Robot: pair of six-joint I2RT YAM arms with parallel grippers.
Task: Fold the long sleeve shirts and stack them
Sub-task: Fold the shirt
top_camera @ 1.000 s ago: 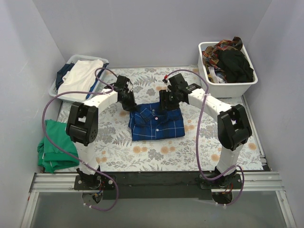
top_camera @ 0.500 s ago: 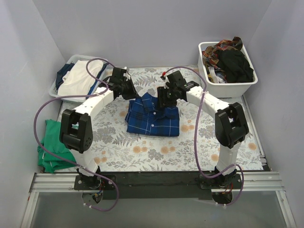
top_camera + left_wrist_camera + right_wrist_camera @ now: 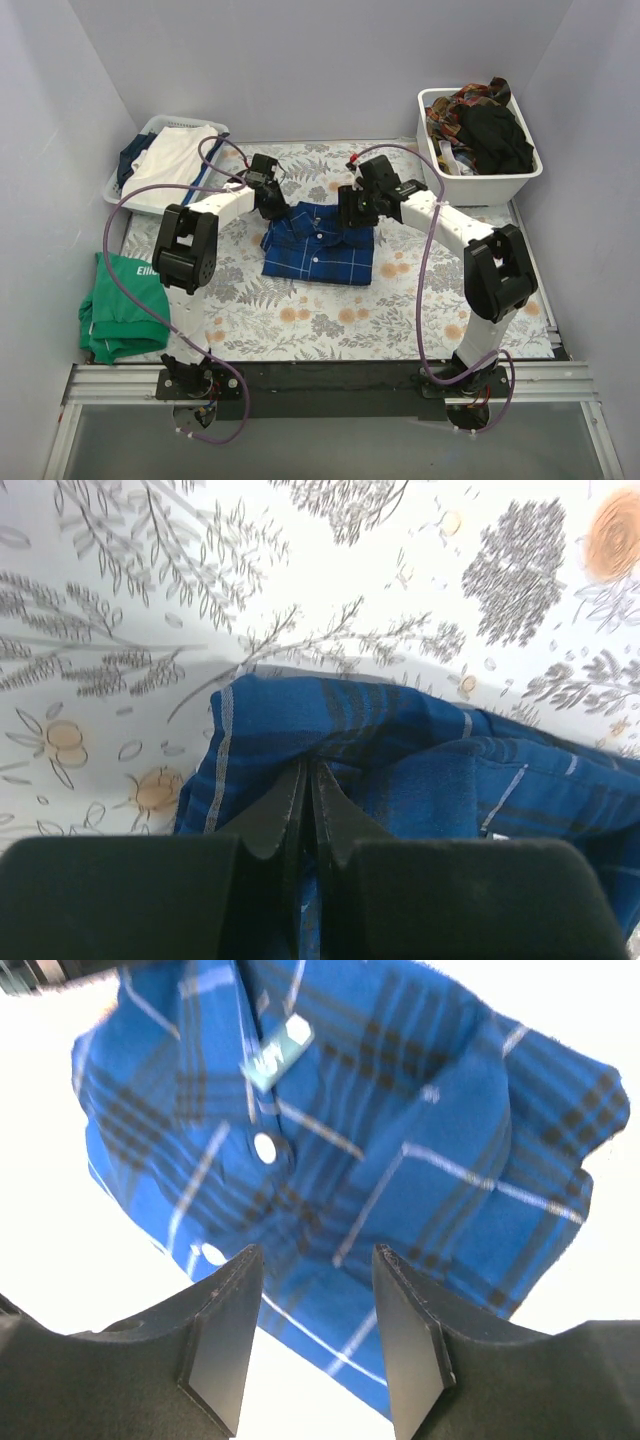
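**A:** Where is the plaid shirt [image 3: 320,248] right now?

**B:** It lies folded in the middle of the tabletop [image 3: 300,320], collar toward the far side. A green folded garment [image 3: 120,312] lies well apart at the near left.

**A:** And the pincers?

**B:** The left pincer [image 3: 308,776] is clamped tight on a fold of blue cloth at the shirt's far left corner. The right pincer [image 3: 317,1260] stands apart over the buttoned front, with nothing between its fingers.

**A:** So only one corner is held. What worries you?

**B:** If the left arm lifts or drags now, I'd expect the free layers to slide and the fold to fall open, since the right side has no hold. If the right pincer closes too low, it might also catch the floral table cloth [image 3: 240,290] underneath and pull it along.
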